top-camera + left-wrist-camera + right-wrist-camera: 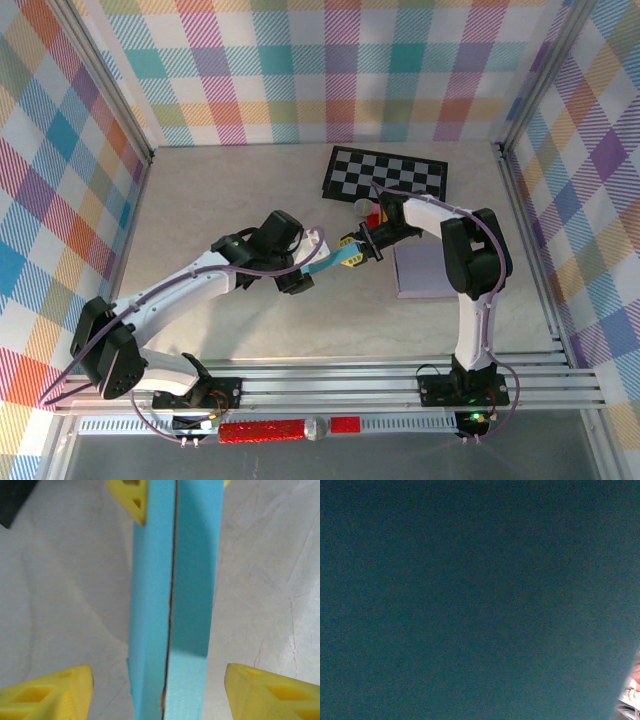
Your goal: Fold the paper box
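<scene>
The flattened paper box [328,262] is held over the table [230,180], my right fingers [134,500] clamped on its far end. My left fingers [55,692] stand open astride it. I'd close them squarely across the seam [171,605], without twisting.

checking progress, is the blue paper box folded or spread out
Folded: the light blue paper box shows two panels lying together along one edge in the left wrist view.

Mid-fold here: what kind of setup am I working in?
Probably a lab robot cell for tabletop trials: plaid-patterned walls enclose a pale table, and aluminium rails run along its near edge.
</scene>
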Robot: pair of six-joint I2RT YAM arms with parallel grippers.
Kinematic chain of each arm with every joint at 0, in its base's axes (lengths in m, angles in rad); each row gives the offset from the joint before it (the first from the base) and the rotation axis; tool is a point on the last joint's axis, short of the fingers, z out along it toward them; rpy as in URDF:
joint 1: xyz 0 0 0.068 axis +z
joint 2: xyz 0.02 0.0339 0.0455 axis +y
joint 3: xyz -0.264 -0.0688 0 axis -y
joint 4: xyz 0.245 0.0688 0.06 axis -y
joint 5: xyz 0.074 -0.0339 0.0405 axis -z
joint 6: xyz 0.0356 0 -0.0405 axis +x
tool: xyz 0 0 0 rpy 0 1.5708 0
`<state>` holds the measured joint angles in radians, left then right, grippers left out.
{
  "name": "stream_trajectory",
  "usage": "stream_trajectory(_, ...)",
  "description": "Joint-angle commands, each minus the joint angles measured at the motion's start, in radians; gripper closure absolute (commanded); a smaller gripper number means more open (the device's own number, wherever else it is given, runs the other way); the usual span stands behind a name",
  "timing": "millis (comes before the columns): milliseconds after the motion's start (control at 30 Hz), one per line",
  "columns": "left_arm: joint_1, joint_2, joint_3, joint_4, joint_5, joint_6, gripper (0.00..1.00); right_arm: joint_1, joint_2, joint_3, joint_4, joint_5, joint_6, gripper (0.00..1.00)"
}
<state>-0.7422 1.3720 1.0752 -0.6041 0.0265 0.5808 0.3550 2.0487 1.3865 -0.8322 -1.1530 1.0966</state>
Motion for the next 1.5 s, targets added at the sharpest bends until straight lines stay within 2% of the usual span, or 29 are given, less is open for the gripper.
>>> stream_trajectory(0, 0.002, 0.049, 0.035, -0.027, 0.020, 0.019, 0.32, 0.008, -0.018, -0.008, -0.008, -0.002, 0.038, 0.72)
stream_trajectory(300, 0.000, 0.151, 0.084, 0.013, -0.066, 0.008, 0.38, 0.016, -0.034, -0.050, 0.025, -0.017, 0.084, 0.70)
stream_trajectory(533, 0.001, 0.186, 0.102, -0.019, -0.009, 0.024, 0.46, 0.010, -0.023, -0.079, 0.046, 0.030, 0.110, 0.56)
stream_trajectory(700, 0.018, 0.216, 0.125, -0.035, 0.035, 0.027, 0.48, 0.003, -0.031, -0.093, 0.062, 0.048, 0.144, 0.48)
stream_trajectory(933, 0.041, 0.271, 0.178, -0.074, 0.086, 0.027, 0.55, -0.024, -0.074, -0.034, 0.016, 0.121, 0.121, 0.35)
stream_trajectory(1133, 0.055, 0.275, 0.189, -0.071, 0.102, 0.017, 0.56, -0.078, -0.188, -0.023, -0.039, 0.273, 0.094, 0.31)
stream_trajectory(1267, 0.069, 0.280, 0.194, -0.068, 0.119, -0.008, 0.56, -0.126, -0.345, -0.046, -0.039, 0.474, 0.054, 0.31)
stream_trajectory(1367, 0.081, 0.290, 0.203, -0.074, 0.132, -0.020, 0.56, -0.117, -0.459, -0.049, -0.033, 0.633, -0.034, 0.35)
stream_trajectory(1467, 0.086, 0.308, 0.214, -0.088, 0.136, -0.021, 0.56, -0.078, -0.512, -0.051, -0.048, 0.711, -0.149, 0.44)
